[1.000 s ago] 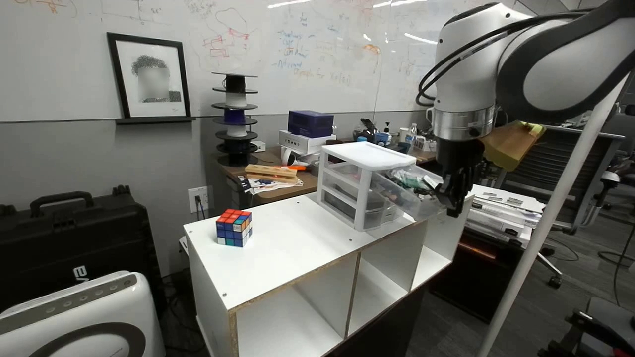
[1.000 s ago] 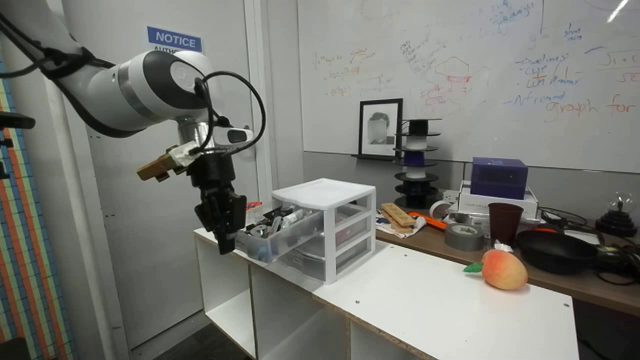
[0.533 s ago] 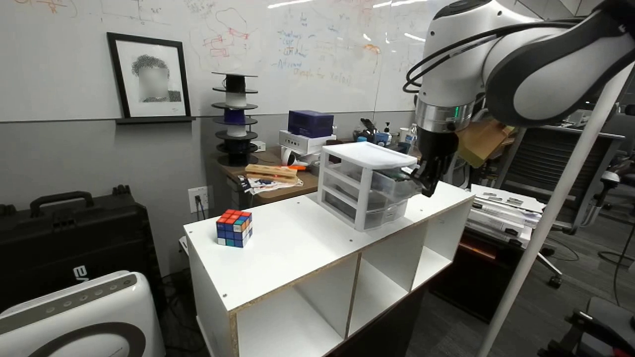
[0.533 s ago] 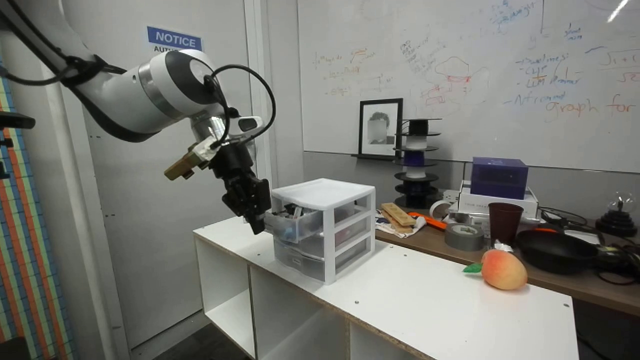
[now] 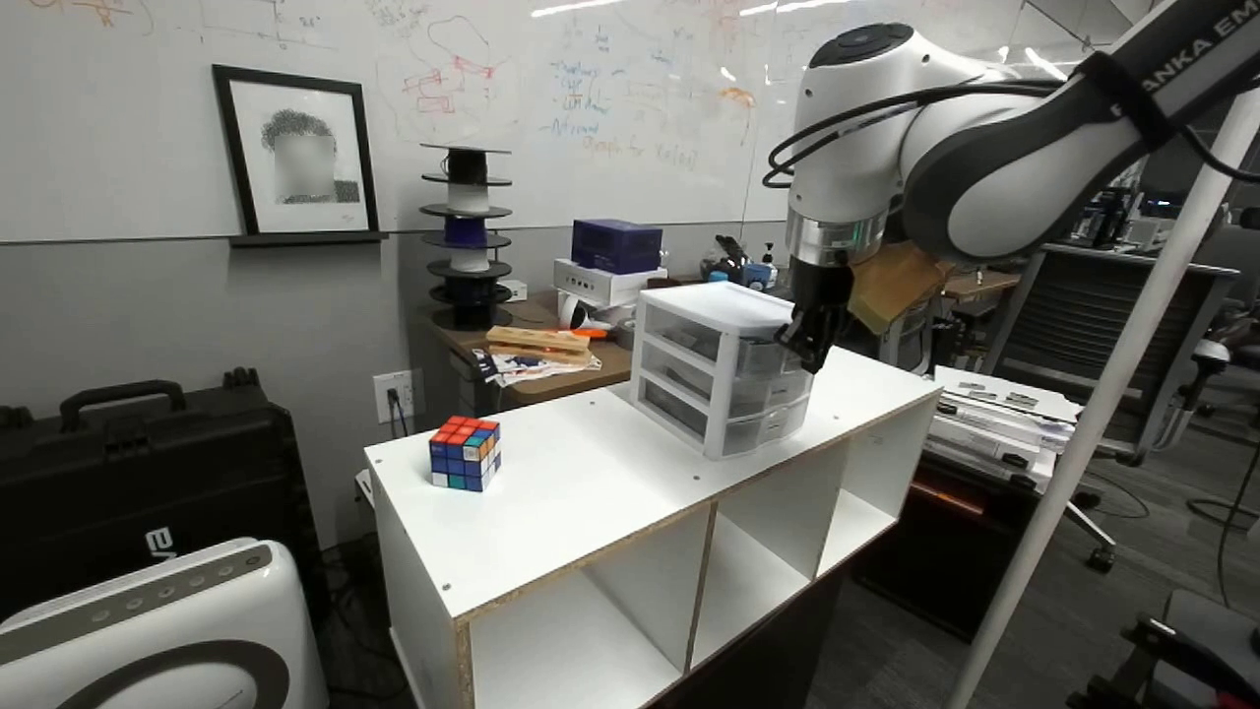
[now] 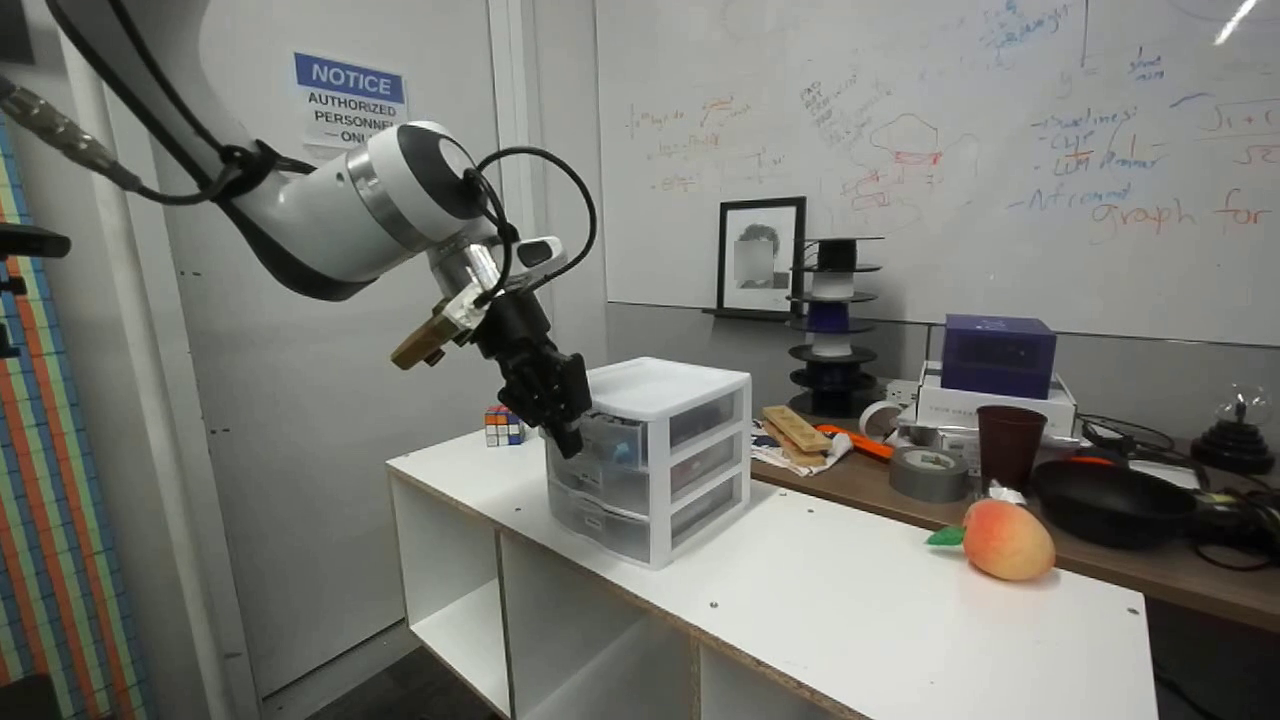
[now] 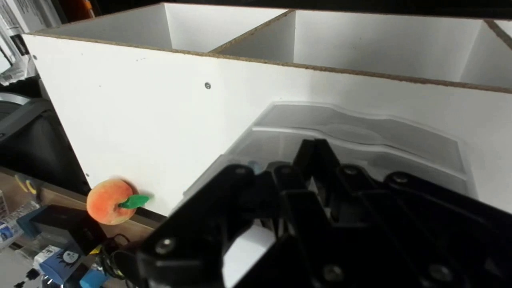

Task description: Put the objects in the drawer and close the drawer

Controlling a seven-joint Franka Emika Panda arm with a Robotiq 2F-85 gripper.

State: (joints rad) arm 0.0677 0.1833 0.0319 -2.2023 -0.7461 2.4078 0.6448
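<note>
- Black two-fingered gripper [image 7: 315, 146]: fingers [image 7: 325, 156] held together, tips meeting.
- Translucent plastic top drawer [image 6: 615, 455]: seen just beside the fingertips, housed in white plastic cabinet [image 6: 660, 500]; contact cannot be told.

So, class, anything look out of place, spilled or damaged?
Perhaps the Rubik's cube and peach: both sit on the white shelf top, though objects should go in a drawer and the top drawer looks about shut. No spill or damage shows.

Upper right in an exterior view, the white-and-charcoal, silver-collared Franka Panda arm [image 5: 984, 167] bears black cables [image 5: 984, 91] and "ANKA EM" lettering [image 5: 1196, 54]; in the wrist view, screws [image 7: 165, 245] stud the black Robotiq gripper [image 7: 314, 144].
</note>
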